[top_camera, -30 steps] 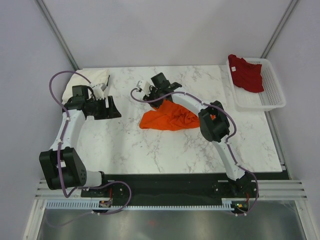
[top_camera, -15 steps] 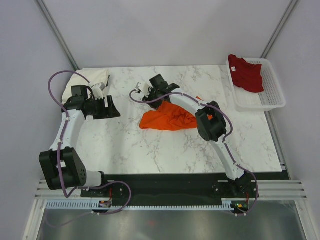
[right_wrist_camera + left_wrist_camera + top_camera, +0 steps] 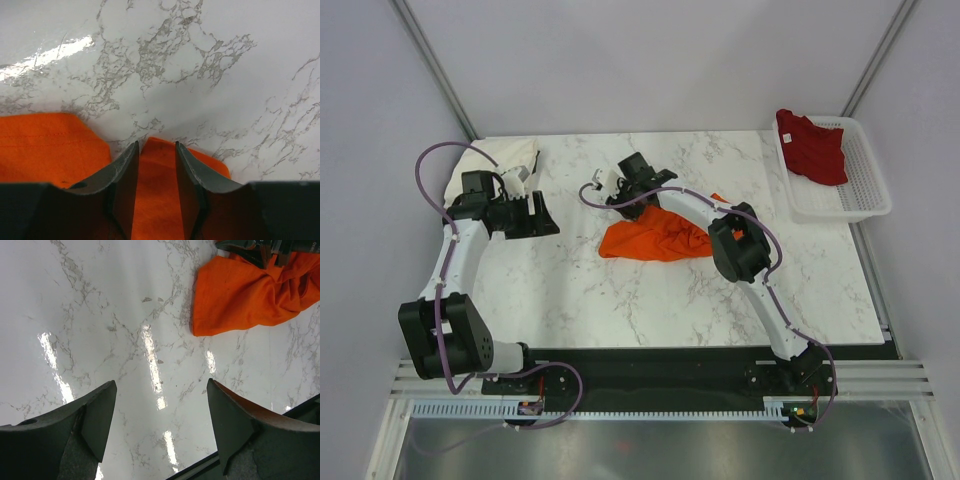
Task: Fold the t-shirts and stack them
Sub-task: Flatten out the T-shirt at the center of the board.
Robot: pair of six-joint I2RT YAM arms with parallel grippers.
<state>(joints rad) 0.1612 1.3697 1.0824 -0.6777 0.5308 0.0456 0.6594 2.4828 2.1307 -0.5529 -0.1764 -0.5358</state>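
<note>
Your right pincer [image 3: 155, 150] is nearly closed. Its 2 fingers are closing around a raised fold of the orange t-shirt [image 3: 655, 240] at the garment's far edge, close to the middle of the counter [image 3: 600, 300]. The rest of that shirt lies bunched and wrinkled on the marble, spreading toward the near side and partly under the right arm.

Your left pincer [image 3: 161, 385] is spread wide with nothing in it (only bare marble shows between its fingers). It hovers over the left part of the counter, well apart from the orange cloth.

The cream-white t-shirt [image 3: 498, 158] sits crumpled at the far left corner, just behind the left arm. The dark red t-shirt [image 3: 812, 145] lies heaped in the far end of the white mesh basket [image 3: 868, 185], which stands at the far right by the counter's edge.
</note>
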